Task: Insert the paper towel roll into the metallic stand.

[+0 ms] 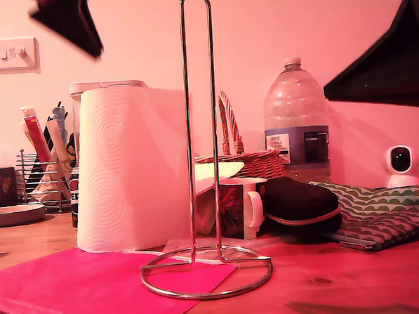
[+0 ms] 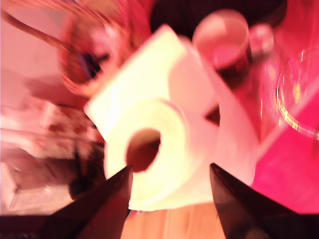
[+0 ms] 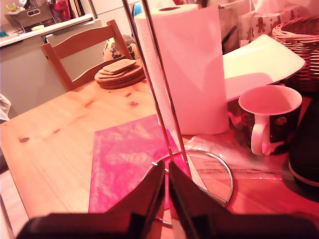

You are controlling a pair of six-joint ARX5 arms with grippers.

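1. Two things matter here: the paper towel roll [image 1: 129, 172] stands upright on the tabletop [image 1: 356, 276], and the metallic stand [image 1: 202, 157] stands upright just beside it, toward the exterior view's right. The roll hasn't been lifted yet, and the stand's loop is bare.

2. Our first pincer [image 2: 169, 191] is looking nearly straight down onto the top of the roll. That wrist view is blurry, but the cardboard core hole and the roll's top rim sit right between the two dark fingers, which are spread wide and released, holding nothing. So the roll's long axis runs roughly along the pincer's line of sight, vertical, with the roll directly below.

3. Our second pincer [image 3: 166, 186] is low down at the stand. Its fingers are nearly together, with only a thin slit between them, and the stand's upright wires rise just past the tips. We can't tell whether it's actually pinching the wire or the ring base, so no call on that one.

4. We'd say the first arm is clearly nearer to the roll and the second to the stand.

5. Our guess for the next move: clamp the roll across its width from above, lift it higher than the loop's rounded top, then line the core hole up over the loop. Both axes are vertical, so sideways offset is what matters.
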